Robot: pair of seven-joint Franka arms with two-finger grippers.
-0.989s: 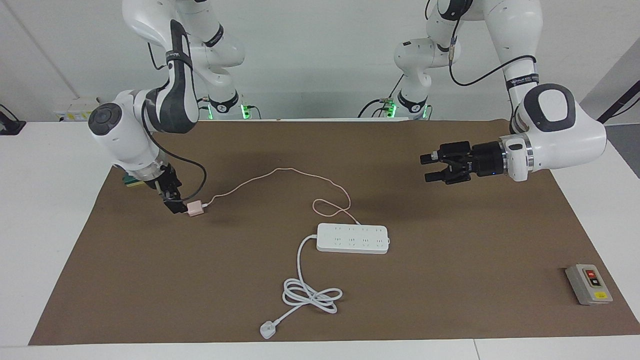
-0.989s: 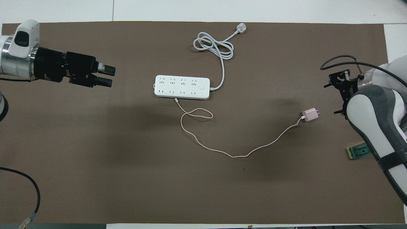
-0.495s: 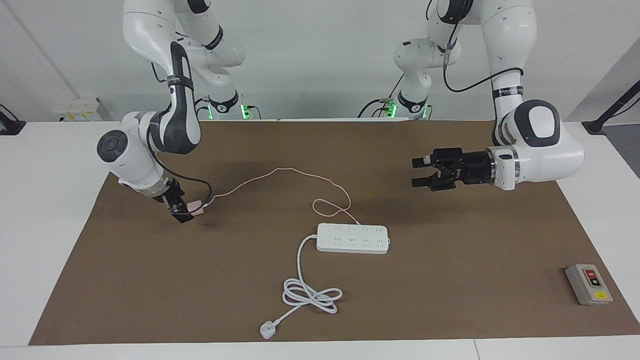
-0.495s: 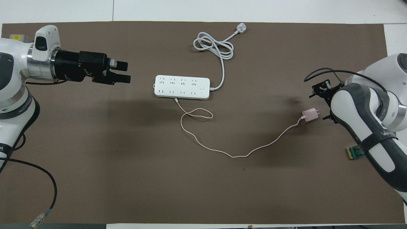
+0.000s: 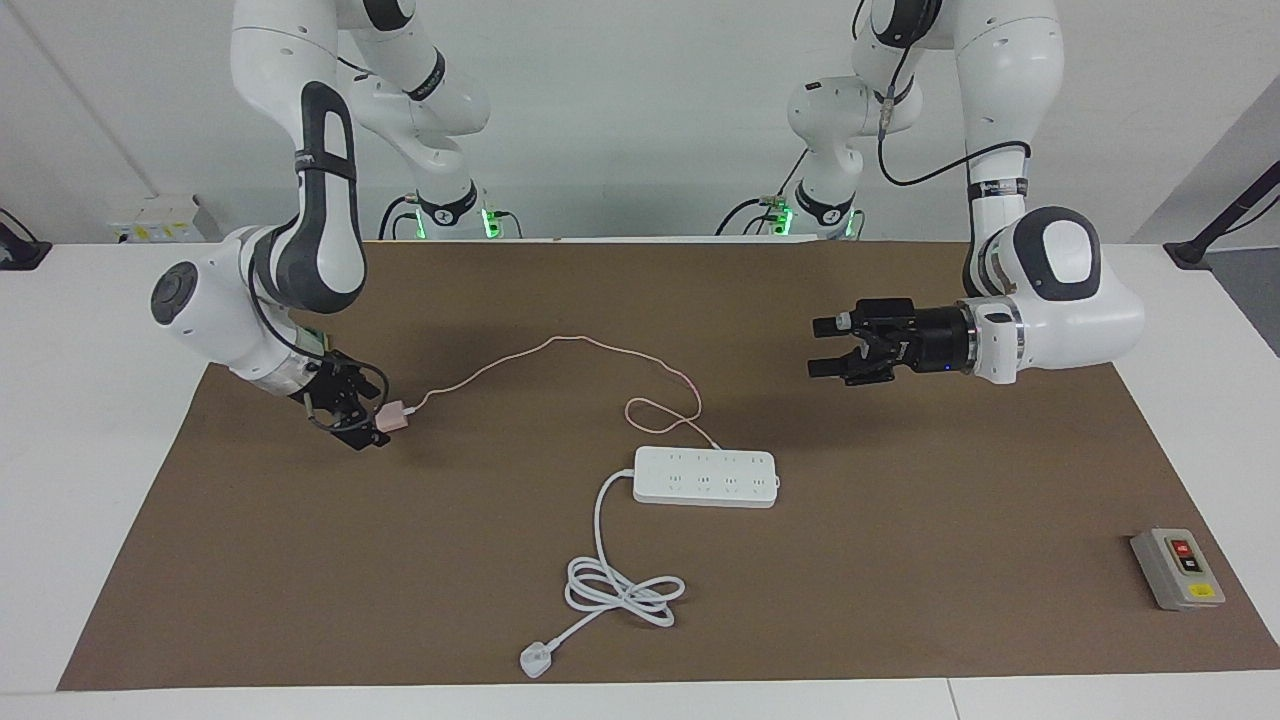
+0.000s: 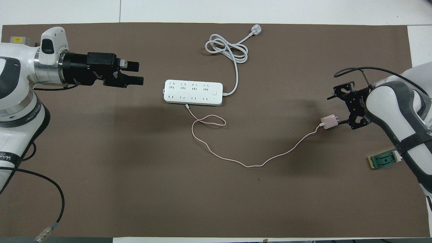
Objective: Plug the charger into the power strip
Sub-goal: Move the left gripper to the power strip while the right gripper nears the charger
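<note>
1. I get bright, even light from above in both views; nothing is dim.
2. Soft, broad shadows of the arms lie on the brown mat (image 6: 135, 189), darkest in the overhead view near the strip (image 6: 193, 92).
3. No glare on the white table (image 5: 90, 330); the white arm shells have a mild sheen.
4. Both views are sharp, without motion blur.
5. Edges look straight, with little distortion.

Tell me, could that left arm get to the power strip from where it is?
Probably yes. The left end effector hangs open over bare mat toward the left arm's end of the power strip, and nothing stands between them. The right end effector is off at the charger.
</note>
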